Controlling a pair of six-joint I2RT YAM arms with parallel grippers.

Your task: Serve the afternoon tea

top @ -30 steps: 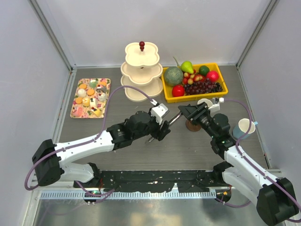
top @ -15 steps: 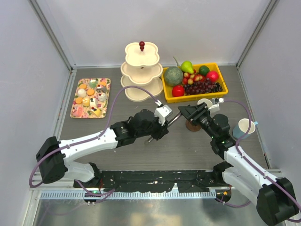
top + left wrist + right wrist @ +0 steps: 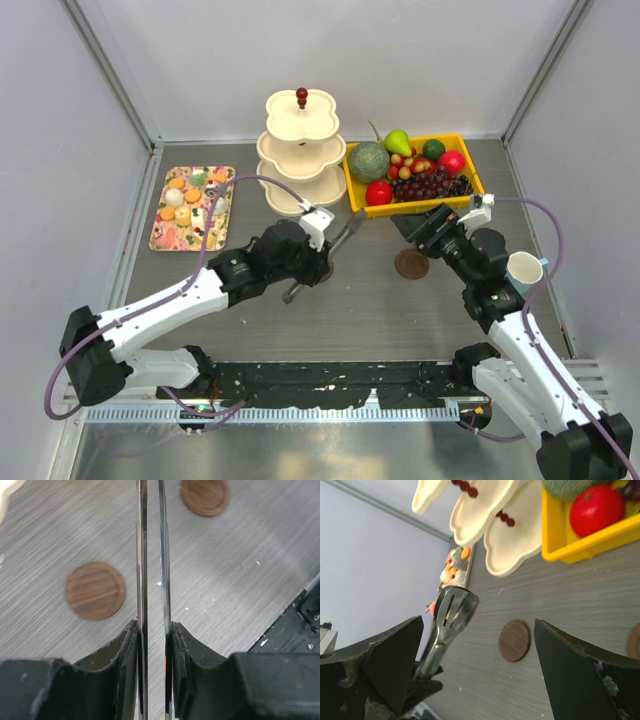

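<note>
Tongs-ready step: left fingers clench the tongs, right fingers gape empty; next probably reaches the sweets at upper left.

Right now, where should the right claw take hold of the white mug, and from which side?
Probably the rim of the white mug, from above, one finger inside and one outside. It seems upright, its mouth open upward, so the rim is the free edge. The right claw is open.
</note>
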